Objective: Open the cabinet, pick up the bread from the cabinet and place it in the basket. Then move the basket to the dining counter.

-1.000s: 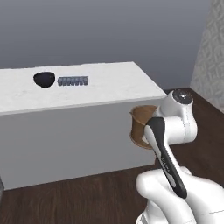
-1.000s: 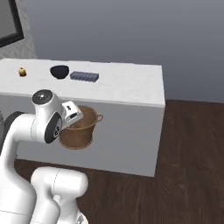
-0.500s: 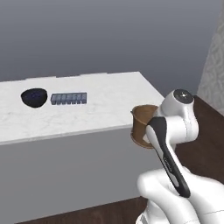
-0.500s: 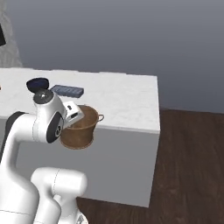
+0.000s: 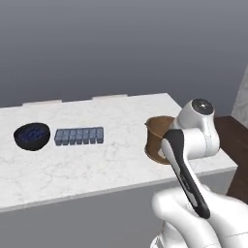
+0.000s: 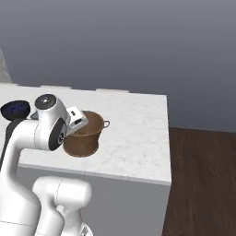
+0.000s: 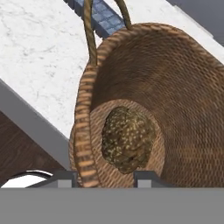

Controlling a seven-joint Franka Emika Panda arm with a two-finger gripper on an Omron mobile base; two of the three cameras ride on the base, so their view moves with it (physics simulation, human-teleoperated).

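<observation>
Hand view has the gripper (image 7: 104, 178) fingers clamped on the basket (image 7: 144, 105) rim, bread (image 7: 127, 139) inside. It hangs over the dining counter (image 6: 133, 133) edge, presumably ready to set down.

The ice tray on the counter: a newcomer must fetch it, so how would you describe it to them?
Look at the long white marble counter in the left base view. Near its left side lies the ice tray, between the black bowl of blueberries and the brown woven basket. It is the only flat, blue-grey strip of small squares.
</observation>
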